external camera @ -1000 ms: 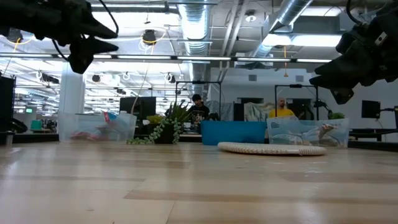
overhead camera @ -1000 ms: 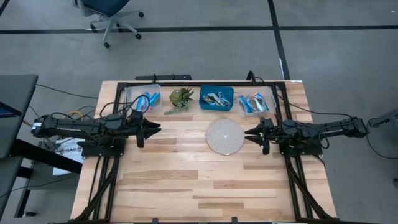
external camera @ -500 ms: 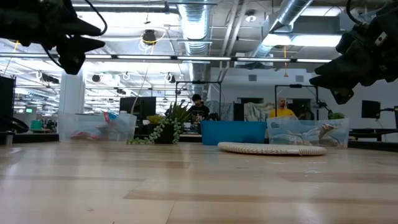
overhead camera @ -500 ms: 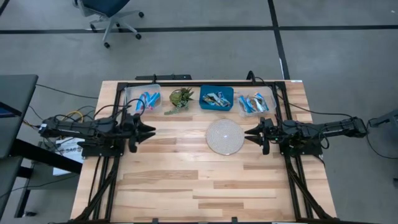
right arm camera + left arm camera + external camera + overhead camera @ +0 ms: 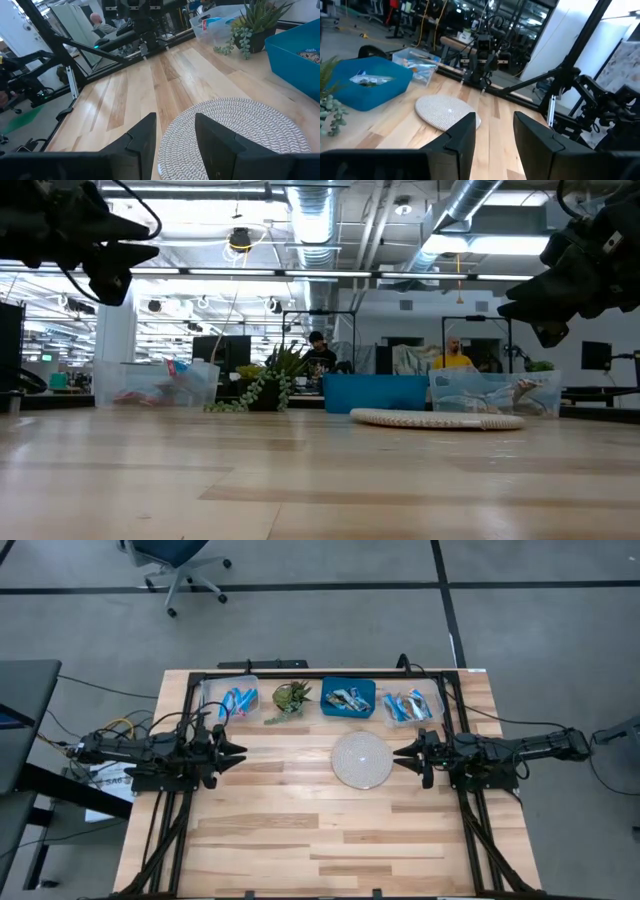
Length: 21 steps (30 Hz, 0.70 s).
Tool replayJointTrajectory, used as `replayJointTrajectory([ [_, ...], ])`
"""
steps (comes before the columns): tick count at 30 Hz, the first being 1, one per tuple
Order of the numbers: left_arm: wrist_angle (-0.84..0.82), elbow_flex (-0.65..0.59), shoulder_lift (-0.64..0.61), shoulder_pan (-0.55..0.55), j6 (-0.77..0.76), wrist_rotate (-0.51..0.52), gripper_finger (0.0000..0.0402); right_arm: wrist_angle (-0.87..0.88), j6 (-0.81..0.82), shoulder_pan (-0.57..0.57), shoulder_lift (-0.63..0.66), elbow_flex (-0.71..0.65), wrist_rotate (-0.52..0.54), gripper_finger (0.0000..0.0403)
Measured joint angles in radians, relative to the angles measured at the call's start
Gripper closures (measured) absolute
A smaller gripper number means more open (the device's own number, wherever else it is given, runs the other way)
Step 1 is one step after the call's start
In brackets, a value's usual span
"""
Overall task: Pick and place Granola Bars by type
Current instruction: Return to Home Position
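No granola bars (image 5: pixel 236 699) lie loose on the desk (image 5: pixel 300 820). They sit in three bins along its far edge: red-ended blue ones in the left clear bin (image 5: pixel 210 686), others in the blue bin (image 5: pixel 326 690) and the right clear bin (image 5: pixel 436 690). Sorting looks nearly finished, unless the blue bin's contents need moving. The left end effector (image 5: pixel 241 754) and right end effector (image 5: pixel 397 757) hover over the desk's sides, fingers parted, both empty.

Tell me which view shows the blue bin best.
High view: it looks straight into the blue bin, showing the bars inside. Low view shows only its wall; left wrist an oblique look; right wrist just a corner.
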<state>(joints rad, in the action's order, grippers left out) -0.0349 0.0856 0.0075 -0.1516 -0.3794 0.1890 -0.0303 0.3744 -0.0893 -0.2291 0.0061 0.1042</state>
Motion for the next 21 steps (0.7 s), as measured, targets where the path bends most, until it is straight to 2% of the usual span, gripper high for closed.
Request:
replayJointTrajectory([
  [12, 0.037, -0.015, -0.006, 0.000, 0.084, -0.007, 0.0278, 0.000, 0.000, 0.000, 0.000, 0.000, 0.000, 0.0275],
  [18, 0.164, -0.075, -0.005, 0.000, 0.110, -0.028, 0.0278, 0.000, 0.000, 0.000, 0.000, 0.000, 0.000, 0.0275],
  [21, 0.161, -0.075, -0.004, 0.000, 0.153, -0.028, 0.0278, 0.000, 0.000, 0.000, 0.000, 0.000, 0.000, 0.0275],
])
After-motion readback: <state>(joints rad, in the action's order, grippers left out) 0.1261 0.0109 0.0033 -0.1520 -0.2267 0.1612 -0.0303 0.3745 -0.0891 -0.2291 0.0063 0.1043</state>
